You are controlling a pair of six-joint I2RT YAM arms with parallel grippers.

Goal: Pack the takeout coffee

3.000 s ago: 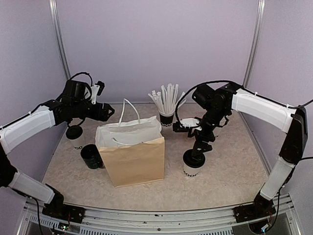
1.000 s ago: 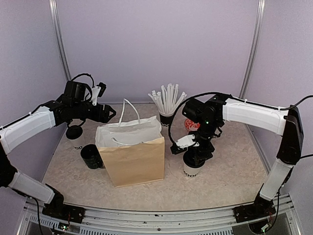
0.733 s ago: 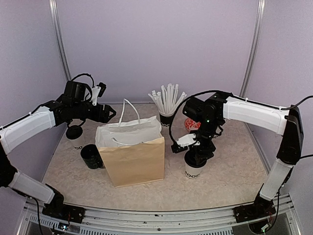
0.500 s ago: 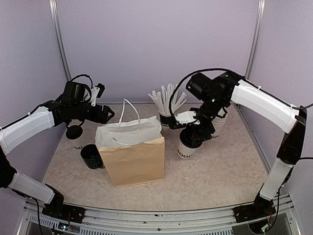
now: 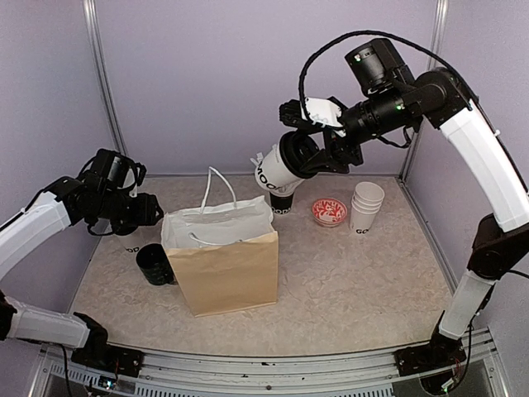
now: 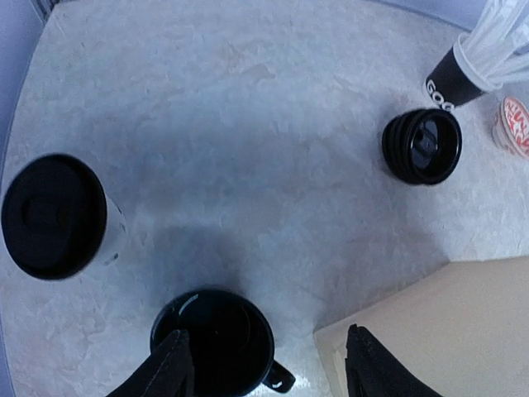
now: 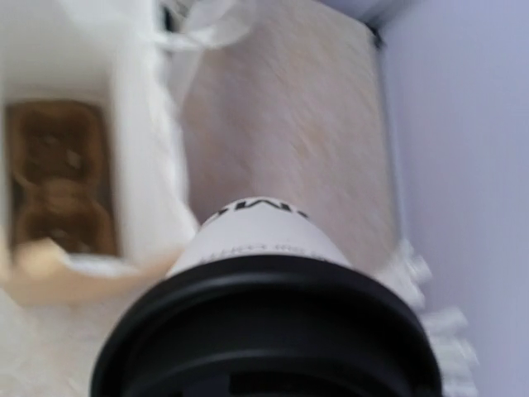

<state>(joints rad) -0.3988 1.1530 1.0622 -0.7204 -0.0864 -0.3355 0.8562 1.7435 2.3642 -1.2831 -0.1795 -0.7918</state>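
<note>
The takeout coffee (image 5: 277, 169), a white paper cup with a black lid, hangs tilted in the air above and behind the brown paper bag (image 5: 227, 269). My right gripper (image 5: 308, 155) is shut on its lid end. In the right wrist view the black lid and white wall of the cup (image 7: 260, 240) fill the lower frame and hide the fingers. The bag's open white mouth (image 7: 136, 124) lies beyond at the left, with a brown cardboard insert (image 7: 58, 178) inside. My left gripper (image 5: 147, 211) (image 6: 269, 333) stands open low at the left, over the dark green mug (image 6: 212, 339).
Another lidded white cup (image 6: 54, 217) stands left of the mug (image 5: 154, 265). A stack of black lids (image 6: 421, 146) and a black cup of straws (image 6: 459, 74) sit behind the bag. A stack of white cups (image 5: 366, 207) and a red-patterned dish (image 5: 329, 211) stand at the right.
My right arm has lifted the takeout coffee off the table, up and left towards the bag, tipping it. My left arm has drawn back and down to the left, its jaws slightly narrower.
</note>
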